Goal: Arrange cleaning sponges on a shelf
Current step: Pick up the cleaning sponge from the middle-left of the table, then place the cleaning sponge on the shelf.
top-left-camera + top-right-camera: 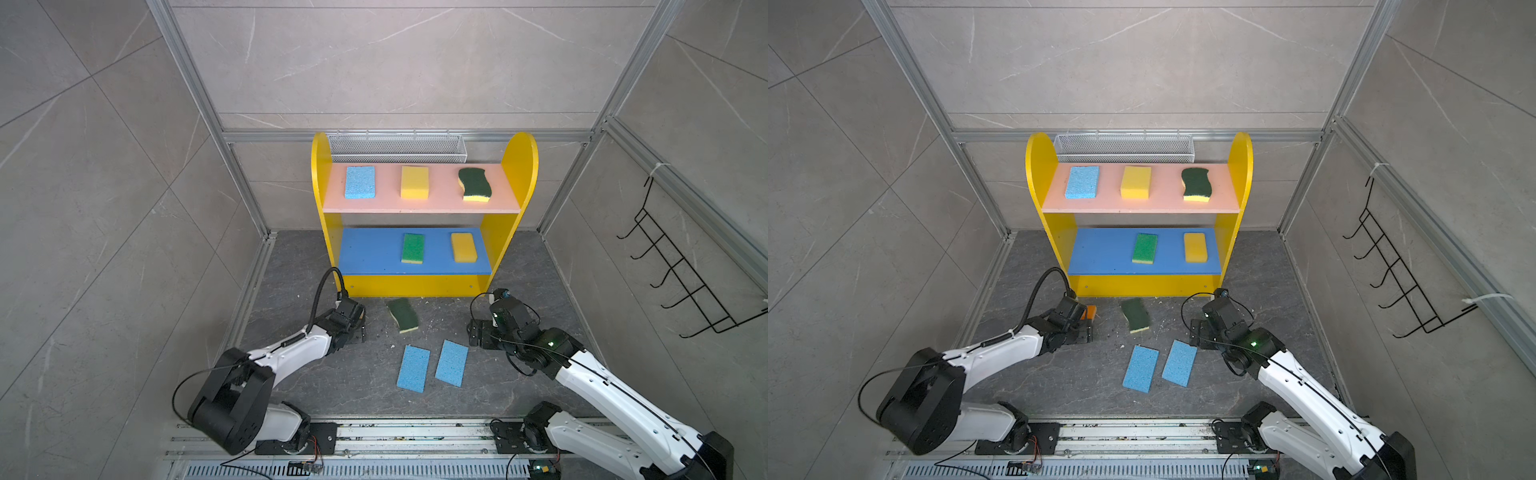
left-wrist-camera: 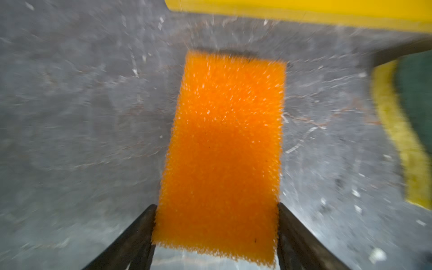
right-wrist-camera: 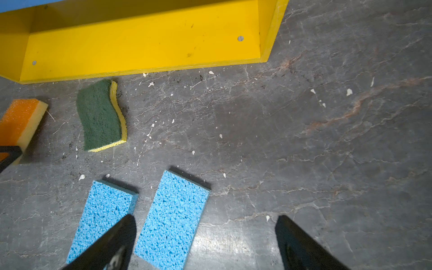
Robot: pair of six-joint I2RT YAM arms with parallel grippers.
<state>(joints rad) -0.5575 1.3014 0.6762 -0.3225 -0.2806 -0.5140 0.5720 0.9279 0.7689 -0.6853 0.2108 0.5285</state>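
The left jaws are closed onto the orange sponge (image 2: 222, 152). Its near end sits between the two dark fingers (image 2: 131, 238), one against each long side. The rest reaches out ahead of the tips toward the yellow base of the shelf (image 1: 519, 166). The left wrist view is smeared, so how hard they squeeze cannot be told. In the right wrist view the sponge lies low on the dark stone table (image 1: 332, 386).

The right jaws stand wide apart and grasp nothing. Beneath their gap, close to one finger (image 3: 109, 245), lies the nearer blue sponge (image 3: 171, 219). The farther blue sponge (image 3: 102, 210) is just beside it and partly hidden behind that same finger.

The loose wavy sponge (image 1: 402, 315) lies between the two pairs of jaws, dark green face up. It is ahead of the right jaws and just short of the shelf's base.

Beyond both pairs of jaws, the pink board (image 1: 440, 201) carries three sponges in a row. The shelved blue sponge (image 1: 360, 182) is on the left jaws' side, the upper yellow sponge (image 1: 414, 182) in the middle, and the shelved wavy sponge (image 1: 475, 184) on the right jaws' side. The blue board (image 1: 365, 253) below holds the bright green sponge (image 1: 413, 248) and the lower yellow sponge (image 1: 464, 247), set apart from each other, toward the right jaws' side.
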